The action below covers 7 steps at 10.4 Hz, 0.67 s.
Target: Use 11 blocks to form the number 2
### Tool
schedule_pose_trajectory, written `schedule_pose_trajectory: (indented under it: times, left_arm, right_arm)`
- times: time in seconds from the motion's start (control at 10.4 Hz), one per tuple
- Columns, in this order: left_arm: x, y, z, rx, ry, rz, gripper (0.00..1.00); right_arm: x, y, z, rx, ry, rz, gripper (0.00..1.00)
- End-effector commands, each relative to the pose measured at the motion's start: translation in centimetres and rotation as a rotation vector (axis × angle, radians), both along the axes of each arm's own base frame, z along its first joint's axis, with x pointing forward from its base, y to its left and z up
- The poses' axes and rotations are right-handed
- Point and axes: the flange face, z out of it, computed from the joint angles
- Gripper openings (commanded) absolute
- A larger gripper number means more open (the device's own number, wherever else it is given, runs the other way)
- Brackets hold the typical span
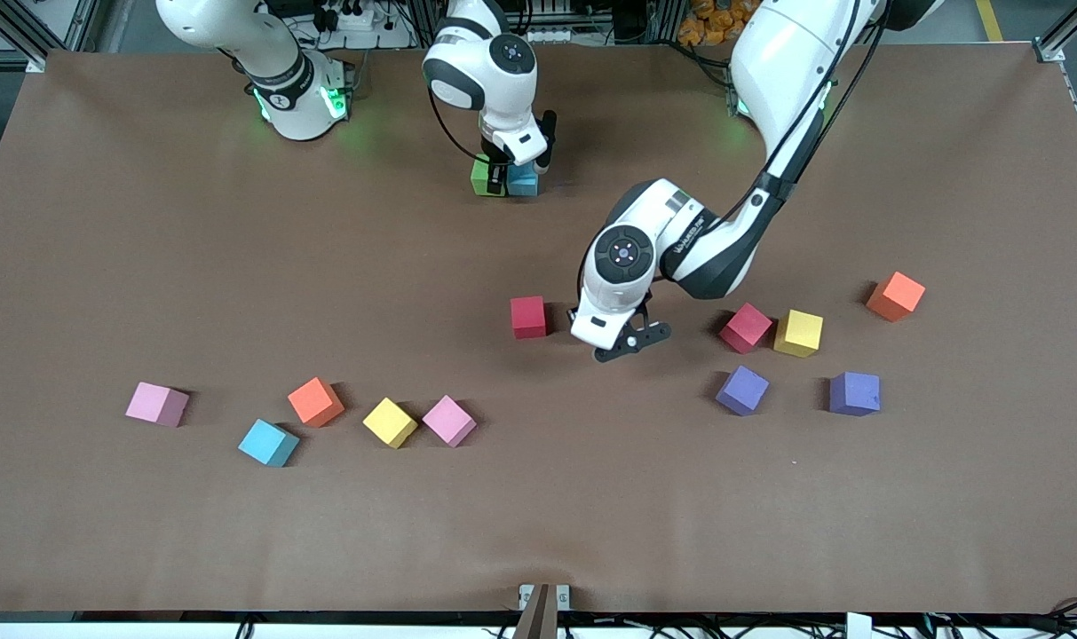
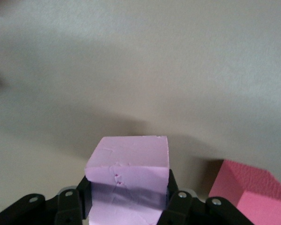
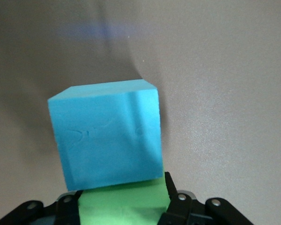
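Note:
Near the robots' bases, a green block [image 1: 479, 175] stands on the table against a light blue block [image 1: 526, 181]. My right gripper [image 3: 124, 208] is shut on the green block [image 3: 126, 204], with the light blue block [image 3: 107, 133] touching it. My left gripper [image 2: 128, 206] is shut on a pale pink block [image 2: 129, 173], which the hand [image 1: 602, 321] hides in the front view. It is held in the air over mid-table near a red block [image 1: 528, 317], also seen in the left wrist view [image 2: 250, 194]. No number 2 shape is in view.
Toward the right arm's end lie pink [image 1: 157, 404], orange [image 1: 315, 401], light blue [image 1: 268, 442], yellow [image 1: 390, 422] and pink [image 1: 449, 420] blocks. Toward the left arm's end lie red [image 1: 746, 327], yellow [image 1: 798, 333], orange [image 1: 895, 295] and two purple [image 1: 741, 390] [image 1: 854, 393] blocks.

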Motion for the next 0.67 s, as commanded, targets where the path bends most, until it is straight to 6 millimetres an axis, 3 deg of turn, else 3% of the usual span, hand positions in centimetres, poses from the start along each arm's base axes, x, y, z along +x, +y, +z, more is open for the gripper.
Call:
schedule_pose_trajectory:
  times: [0.0,0.29,0.57]
  left_arm:
    - [-1.6,0.4,2.7,0.027,0.015,0.003,0.41]
    - [-3.1,0.6,4.2,0.026,0.015,0.001,0.40]
    - [-3.9,0.0,4.4,0.028,0.020,0.059,0.41]
  right_arm:
    - [-0.1,0.8,-0.2,-0.003,-0.015,0.001,0.55]
    - [-0.4,0.9,-0.4,-0.006,-0.015,0.001,0.56]
    - [-0.9,1.1,-0.4,-0.009,-0.021,-0.024,0.58]
